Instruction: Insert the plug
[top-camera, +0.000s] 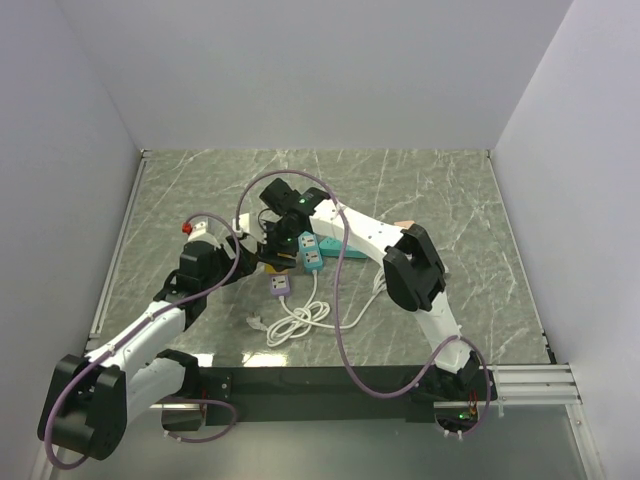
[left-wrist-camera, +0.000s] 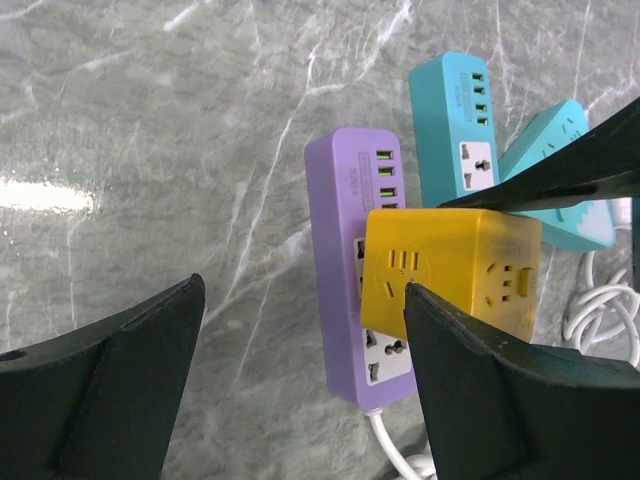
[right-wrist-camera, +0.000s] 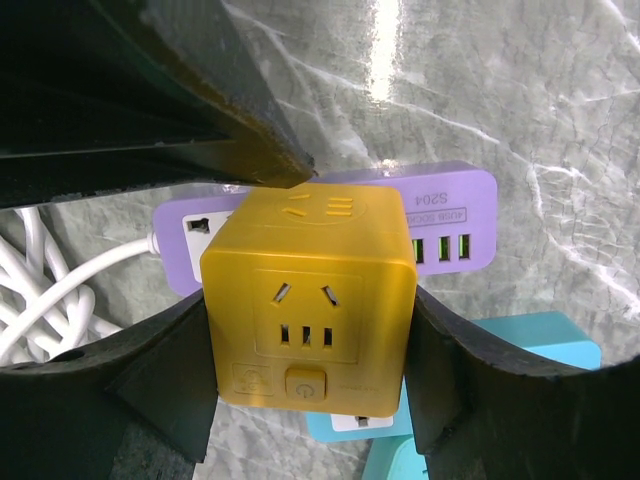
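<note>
My right gripper (right-wrist-camera: 310, 350) is shut on a yellow cube plug (right-wrist-camera: 310, 300), one finger on each side face. The cube hangs over the middle of a purple power strip (left-wrist-camera: 345, 230) lying on the marble table; whether its underside touches the strip is hidden. My left gripper (left-wrist-camera: 300, 300) is open, its right finger (left-wrist-camera: 480, 390) close in front of the cube (left-wrist-camera: 450, 270) and its left finger well clear over bare table. From above, both grippers meet at the cube (top-camera: 272, 262), over the purple strip (top-camera: 280, 285).
Two teal power strips (left-wrist-camera: 455, 120) (left-wrist-camera: 565, 190) lie right beside the purple one. A coiled white cable (top-camera: 300, 318) runs from the strips toward the near edge. The table is walled at the back and on both sides.
</note>
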